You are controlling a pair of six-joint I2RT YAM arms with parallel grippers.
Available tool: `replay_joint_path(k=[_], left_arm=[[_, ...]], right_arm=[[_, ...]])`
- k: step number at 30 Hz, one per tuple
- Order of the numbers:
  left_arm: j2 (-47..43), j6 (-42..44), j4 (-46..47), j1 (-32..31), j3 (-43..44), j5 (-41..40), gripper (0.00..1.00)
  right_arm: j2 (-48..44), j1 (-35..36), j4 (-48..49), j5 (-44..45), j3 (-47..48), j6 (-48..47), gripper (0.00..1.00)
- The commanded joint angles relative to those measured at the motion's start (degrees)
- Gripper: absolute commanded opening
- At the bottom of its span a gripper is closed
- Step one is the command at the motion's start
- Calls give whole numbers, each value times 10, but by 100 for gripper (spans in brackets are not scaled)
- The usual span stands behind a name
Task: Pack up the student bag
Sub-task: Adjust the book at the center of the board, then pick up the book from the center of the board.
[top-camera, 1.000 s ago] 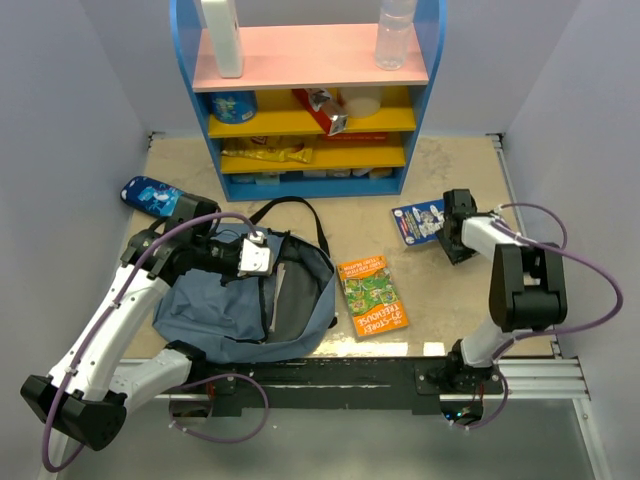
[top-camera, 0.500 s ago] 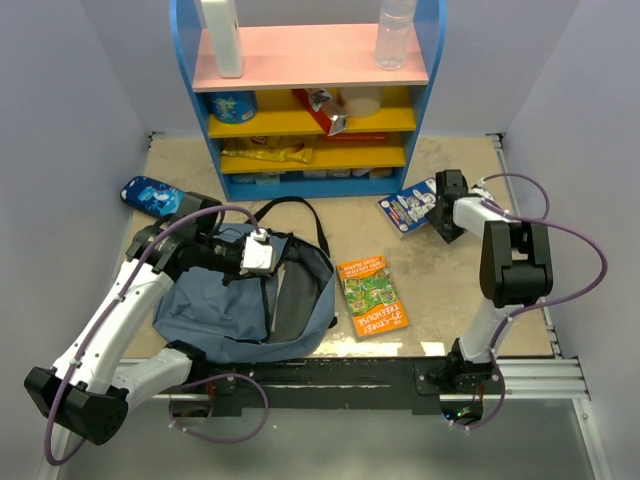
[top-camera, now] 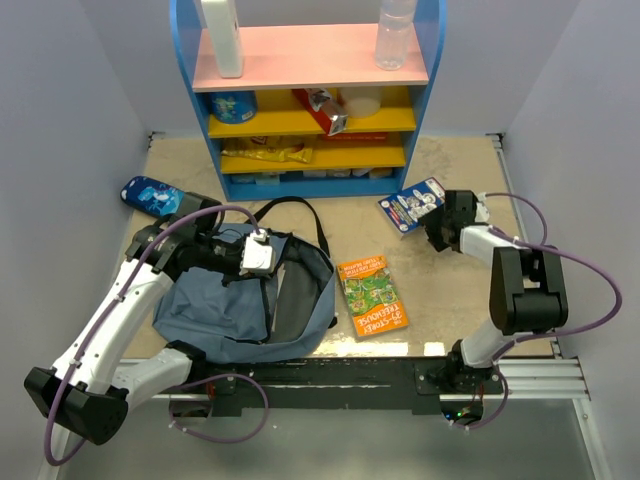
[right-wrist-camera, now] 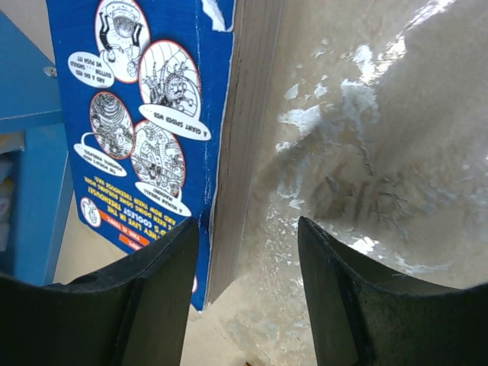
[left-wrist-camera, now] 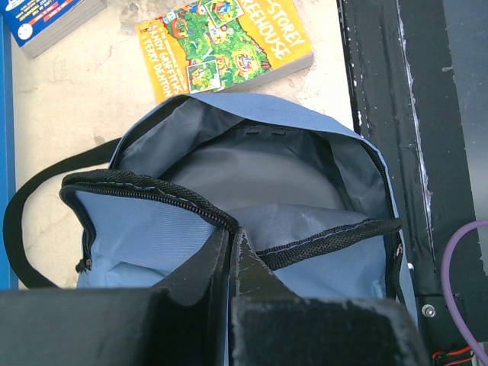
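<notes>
The left fingers (left-wrist-camera: 223,259) are pressed together on the black zipper rim of the student bag (top-camera: 215,310), pinching it; the right fingers (right-wrist-camera: 335,290) stand partly apart astride the page edge of a blue book (top-camera: 412,205), and a strip of tabletop (top-camera: 440,290) shows between that edge and one finger, so they grip nothing; the student bag lies on the near left of the tabletop, unzipped, and only grey lining shows inside its mouth; a black strap (top-camera: 300,207) loops out behind it; an orange-and-green book (top-camera: 372,295) lies flat just beside the bag's right side; a bright-blue pouch (top-camera: 150,195) lies near the left wall; the shelf unit (top-camera: 428,60) at the far edge carries a white bottle (top-camera: 222,40) and a clear bottle (top-camera: 393,40) on its pink top, a blue tub (top-camera: 235,105) and a red packet (top-camera: 322,108) on the upper yellow shelf, and yellow packets (top-camera: 265,150) on the lower one.
</notes>
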Motion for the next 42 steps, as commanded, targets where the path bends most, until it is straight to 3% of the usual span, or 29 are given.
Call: replay_joint_path(k=[1,9,15,25,35,42], left_arm=[[-8,9,-13,4,8,10,0],[-11,12,-13,4,-6,10,0],[-12,16,-15,4,-7,10,0],[-1,19,-17,4,-9,22,0],[5,22,-21,4,-9,26,0],[8,21,-23,4,-8,25,0]], right_arm=[[15,-2,52,-13,14,13,58],[83,-3,37,-12,72,-2,57],[91,-3,75,-20,64,12,56],[21,-3,102,-48,70,-4,54],[27,-2,94,-60,88,-8,54],[13,-3,237,-94,33,10,51]])
